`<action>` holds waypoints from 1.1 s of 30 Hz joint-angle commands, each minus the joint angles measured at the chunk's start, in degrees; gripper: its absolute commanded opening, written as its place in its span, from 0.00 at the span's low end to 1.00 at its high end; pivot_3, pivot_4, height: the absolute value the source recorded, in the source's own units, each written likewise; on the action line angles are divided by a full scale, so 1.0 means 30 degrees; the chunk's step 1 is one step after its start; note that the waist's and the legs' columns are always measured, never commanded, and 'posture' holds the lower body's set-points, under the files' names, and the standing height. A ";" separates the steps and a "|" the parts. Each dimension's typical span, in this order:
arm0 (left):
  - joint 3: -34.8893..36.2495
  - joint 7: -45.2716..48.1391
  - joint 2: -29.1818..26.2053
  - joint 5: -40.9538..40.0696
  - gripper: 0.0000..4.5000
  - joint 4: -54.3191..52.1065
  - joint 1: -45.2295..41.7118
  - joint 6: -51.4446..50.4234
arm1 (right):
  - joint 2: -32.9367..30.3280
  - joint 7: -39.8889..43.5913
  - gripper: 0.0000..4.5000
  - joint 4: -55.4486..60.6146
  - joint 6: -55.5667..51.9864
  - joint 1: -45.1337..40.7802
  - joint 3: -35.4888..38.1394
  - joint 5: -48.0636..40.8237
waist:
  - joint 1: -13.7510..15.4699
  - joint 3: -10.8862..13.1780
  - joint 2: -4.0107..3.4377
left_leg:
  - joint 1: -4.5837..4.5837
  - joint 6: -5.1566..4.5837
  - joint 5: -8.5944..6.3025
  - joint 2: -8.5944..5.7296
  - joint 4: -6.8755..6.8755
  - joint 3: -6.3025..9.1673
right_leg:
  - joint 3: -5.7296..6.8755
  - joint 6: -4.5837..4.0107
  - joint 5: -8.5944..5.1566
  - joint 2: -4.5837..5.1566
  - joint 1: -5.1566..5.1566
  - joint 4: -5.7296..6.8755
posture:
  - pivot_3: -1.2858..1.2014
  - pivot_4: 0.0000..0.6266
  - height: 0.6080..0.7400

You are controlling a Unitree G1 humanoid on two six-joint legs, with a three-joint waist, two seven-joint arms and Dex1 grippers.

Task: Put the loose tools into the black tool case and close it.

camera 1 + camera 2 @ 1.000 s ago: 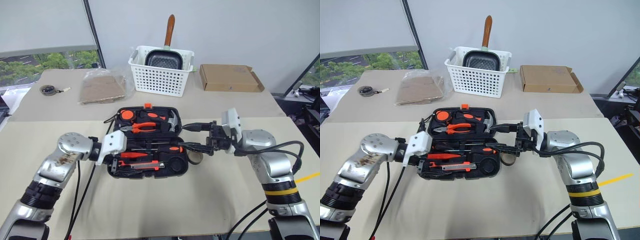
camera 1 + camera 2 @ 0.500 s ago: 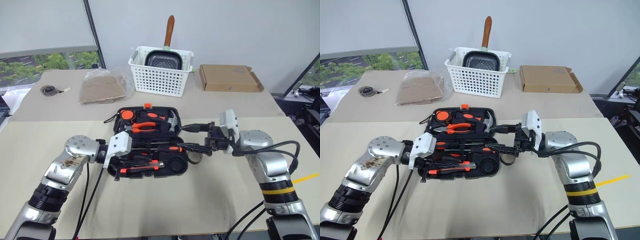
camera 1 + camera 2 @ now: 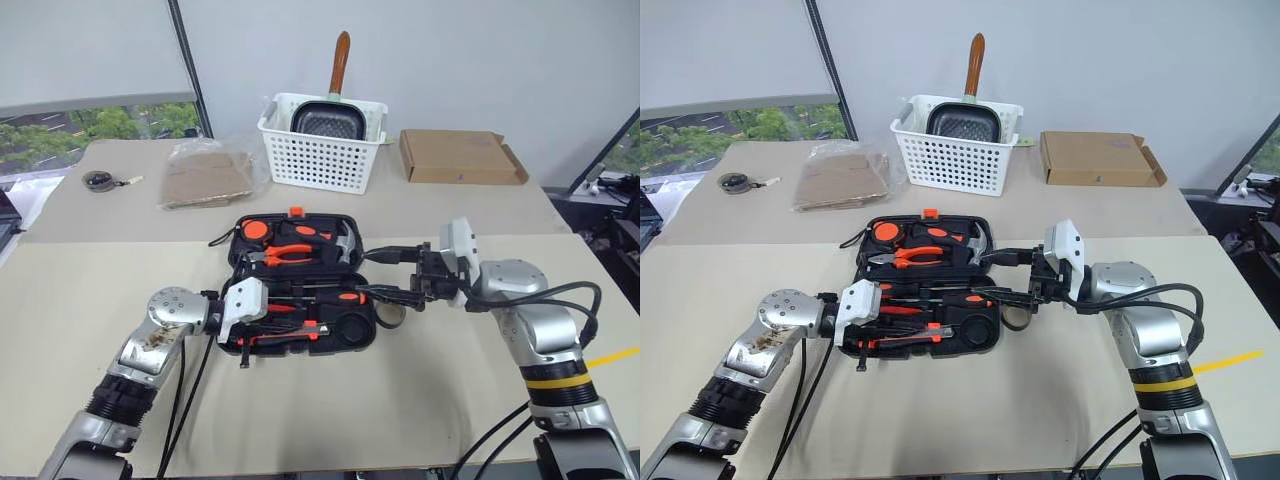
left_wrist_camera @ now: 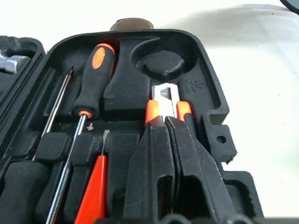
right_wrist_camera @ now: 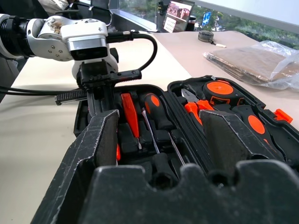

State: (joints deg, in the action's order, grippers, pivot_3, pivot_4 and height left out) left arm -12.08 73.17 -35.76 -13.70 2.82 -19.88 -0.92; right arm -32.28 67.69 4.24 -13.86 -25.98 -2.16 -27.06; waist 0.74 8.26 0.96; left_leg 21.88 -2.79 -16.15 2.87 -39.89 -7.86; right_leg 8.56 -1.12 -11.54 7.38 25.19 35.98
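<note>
You are looking at the black tool case (image 3: 298, 285) lying open on the beige table (image 3: 330, 400), between the two arms. Its far half carries the pliers (image 3: 285, 253) and a hammer (image 3: 345, 243), partly hidden among the slots. The near half holds an orange-and-black-handled screwdriver (image 4: 95, 79), a slim small orange screwdriver (image 4: 91, 186) cut off at the edge of the left wrist view, and the orange-black utility knife (image 4: 164, 100).

Your left gripper (image 4: 167, 122) has its fingers pressed together, with nothing pinched between them. The tips lie over the knife's handle end, so most of the knife is hidden; you cannot tell whether they touch it. Your right gripper (image 3: 375, 275) hangs at the case's right edge with its fingers spread apart, one above the other. The small tape roll (image 3: 392, 313) sits on the table just beside that edge, partly covered by the lower finger; from the left wrist its rim (image 4: 130, 23) barely peeks over the case wall.

Farther back, a white basket (image 3: 320, 145) holds a dark pan (image 3: 326, 118) with a brown handle. Beside it lie a cardboard box (image 3: 460, 155) and a plastic-wrapped brown packet (image 3: 205, 175), and a round tape measure (image 3: 96, 180) rests near the window (image 3: 90, 120).
</note>
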 commanded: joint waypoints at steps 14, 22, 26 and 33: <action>-0.1339 0.0031 0.1111 0.1462 0.02 0.4003 0.0163 0.0997 | -0.0418 -0.0102 0.71 0.0668 0.0438 0.0081 0.0473 -0.0094 | 0.0006 -0.0058 -0.0096 | -0.0110 -0.0044 -0.0010 0.0006 -0.0002 0.0009 | -0.0009 0.0004 -0.0001 0.0013 -0.0059 0.0045 | 0.52 0.24 0.70; -0.1733 -0.0066 0.1361 0.2189 0.02 0.5604 0.0230 0.2581 | -0.0846 -0.0277 0.71 0.0912 0.0143 0.0349 0.0692 -0.0025 | 0.0069 -0.0115 -0.0186 | -0.0222 -0.0050 -0.0016 0.0001 0.0000 0.0020 | -0.0014 0.0007 -0.0002 0.0048 -0.0166 0.0035 | 0.52 0.24 0.70; -0.0457 -0.0273 0.1017 0.0782 0.02 0.3889 0.0020 0.1583 | -0.1867 -0.0334 0.71 0.1170 -0.0104 0.0987 0.0661 0.0498 | 0.0062 -0.0115 -0.0187 | -0.0232 -0.0047 -0.0019 0.0003 0.0002 0.0044 | -0.0006 0.0011 -0.0003 0.0059 -0.0183 0.0028 | 0.52 0.24 0.70; 0.2461 -0.0868 -0.0440 -0.2486 0.07 -0.0823 -0.0447 -0.2653 | -0.3685 0.0000 0.71 0.1259 0.0180 0.2140 -0.0097 0.2218 | -0.0095 -0.0071 -0.0120 | 0.0005 -0.0032 0.0008 0.0017 0.0015 0.0036 | -0.0007 0.0011 0.0001 0.0003 0.0036 0.0032 | 0.52 0.24 0.70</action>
State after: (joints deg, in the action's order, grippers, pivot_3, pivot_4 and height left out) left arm -8.68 71.28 -35.60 -17.28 5.31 -20.30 -5.64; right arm -41.95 67.33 6.38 -14.39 -19.45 -1.87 -22.21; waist 0.46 8.05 0.60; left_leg 21.92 -2.87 -16.11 2.93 -39.84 -7.75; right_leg 8.56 -1.10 -11.54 7.37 25.31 36.07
